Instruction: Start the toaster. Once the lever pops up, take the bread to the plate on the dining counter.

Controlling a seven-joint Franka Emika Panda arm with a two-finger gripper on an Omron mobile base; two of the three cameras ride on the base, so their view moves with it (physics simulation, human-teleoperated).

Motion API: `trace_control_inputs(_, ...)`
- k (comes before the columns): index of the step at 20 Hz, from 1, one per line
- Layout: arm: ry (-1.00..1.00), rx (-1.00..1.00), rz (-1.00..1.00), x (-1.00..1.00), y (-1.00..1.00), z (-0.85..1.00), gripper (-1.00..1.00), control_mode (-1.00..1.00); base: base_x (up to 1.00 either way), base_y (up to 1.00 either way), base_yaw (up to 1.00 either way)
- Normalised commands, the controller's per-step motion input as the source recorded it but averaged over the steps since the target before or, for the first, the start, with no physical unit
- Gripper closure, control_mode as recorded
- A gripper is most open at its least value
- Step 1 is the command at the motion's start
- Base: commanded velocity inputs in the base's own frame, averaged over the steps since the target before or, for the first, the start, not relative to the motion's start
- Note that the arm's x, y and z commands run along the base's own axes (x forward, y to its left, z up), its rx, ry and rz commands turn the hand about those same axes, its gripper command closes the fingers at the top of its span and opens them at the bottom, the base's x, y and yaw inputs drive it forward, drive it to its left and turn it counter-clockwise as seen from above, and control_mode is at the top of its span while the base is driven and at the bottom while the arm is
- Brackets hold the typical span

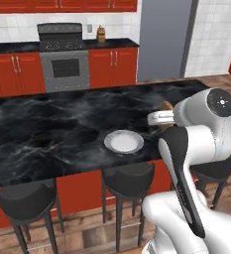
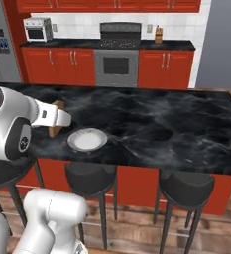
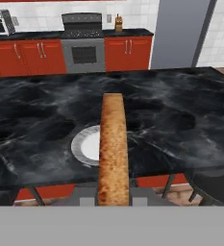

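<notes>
bread edge-on in gripper | fingertips hidden | plate part-covered

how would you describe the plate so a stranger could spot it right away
Find the long glossy black marble counter with red panels and dark round stools along its near side. Near that edge, above the stools, lies a small round white plate with a greyish rim, the one pale, flat disc on the dark stone.

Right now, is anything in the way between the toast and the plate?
No. The gripper holds the bread edge-on above the dining counter, and the plate lies bare just beyond it with nothing visible between.
</notes>
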Motion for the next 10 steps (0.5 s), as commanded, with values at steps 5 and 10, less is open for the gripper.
trace_control_inputs(5,0.00,0.00,0.00,0.00,0.00,0.00,1.00,1.00,0.51,0.02,0.00)
trace_control_inputs(10,0.00,0.00,0.00,0.00,0.00,0.00,1.00,1.00,0.47,0.00,0.00)
